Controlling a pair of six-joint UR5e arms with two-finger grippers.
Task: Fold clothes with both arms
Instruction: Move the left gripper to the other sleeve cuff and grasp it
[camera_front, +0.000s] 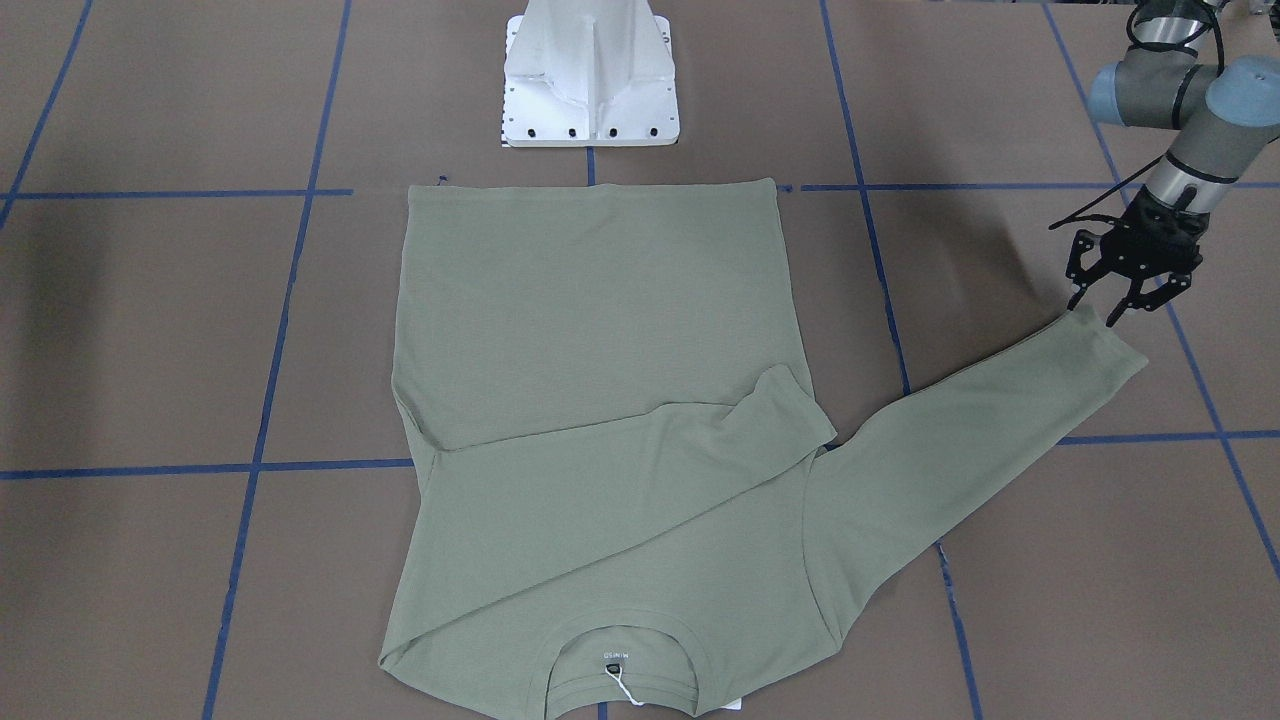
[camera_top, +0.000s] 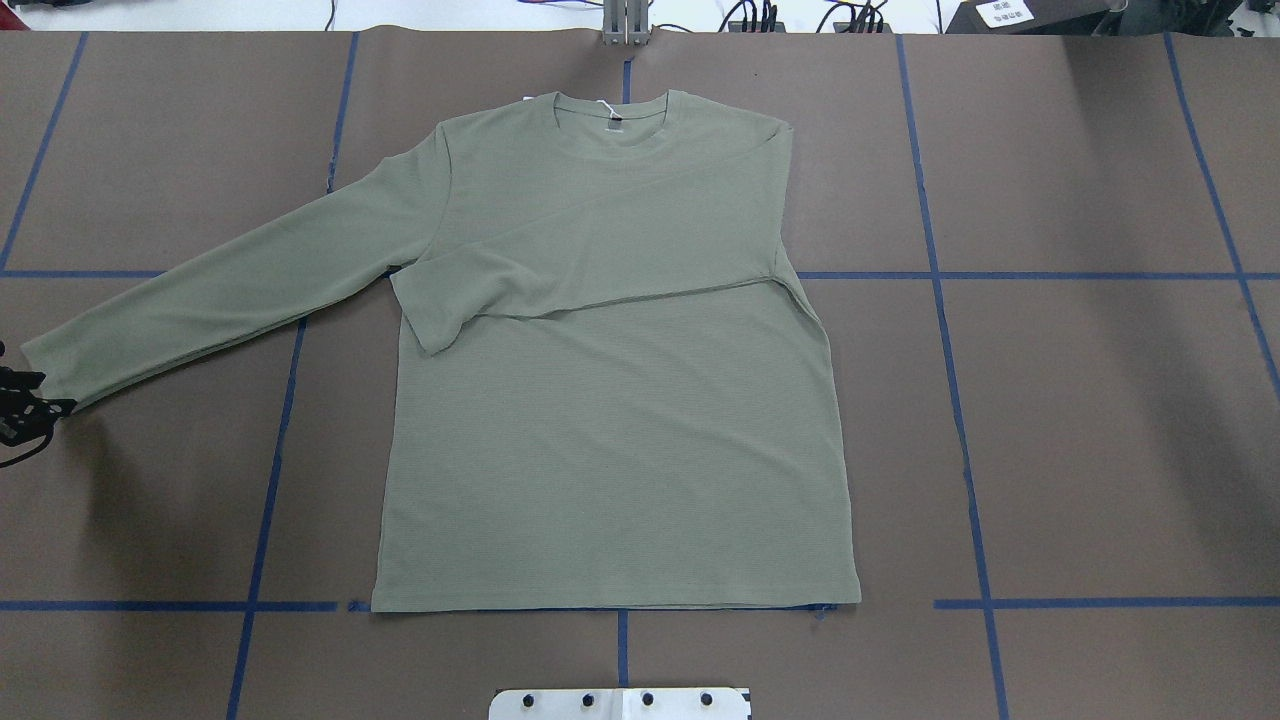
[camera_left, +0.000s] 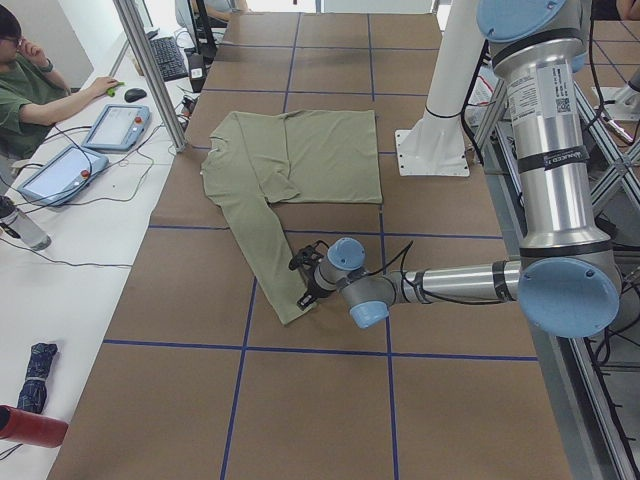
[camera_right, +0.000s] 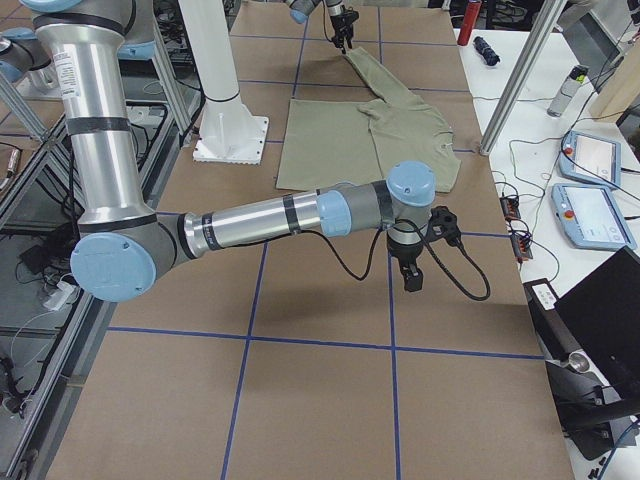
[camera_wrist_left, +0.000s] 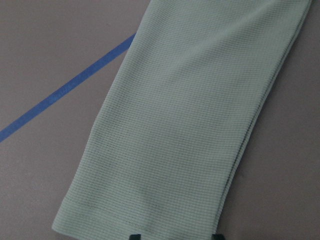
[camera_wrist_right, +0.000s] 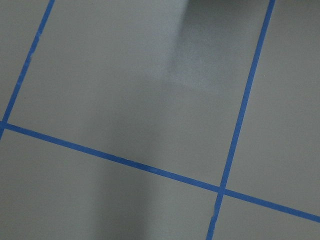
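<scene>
Front-facing view: shows the shirt (camera_front: 600, 300) flat on the bench (camera_front: 150, 330), hem just in front of the pedestal (camera_front: 590, 80), collar (camera_front: 620, 650) on the side farthest from it. Has one sleeve (camera_front: 640, 450) folded across the chest and the other stretched out past the pedestal's left side. Puts the left gripper (camera_front: 1095, 305) at that outstretched sleeve's cuff (camera_front: 1100, 345), released, jaws spread over the cuff's edge. Looks poised to pinch it so this sleeve can be carried across the body like the first.

Overhead view: catches only part of the left gripper at the frame's edge, just beside the cuff. Shows no right gripper.

Exterior left view: shows the left arm (camera_left: 450, 282) reaching low and nearly level, gripper down on the sleeve end, well out from the pedestal.

Exterior right view: finds the right gripper (camera_right: 413, 280) above bare bench, well apart from the shirt, out on the pedestal's right side. Shows it released. Probably held clear because the sleeve on that side is done.

Left wrist view: looks along the sleeve, with two black fingertips (camera_wrist_left: 134, 236) apart at the bottom edge and the cuff lying between them, not yet pinched.

Right wrist view: takes in only bench and blue tape (camera_wrist_right: 240, 115), no fingers.
</scene>
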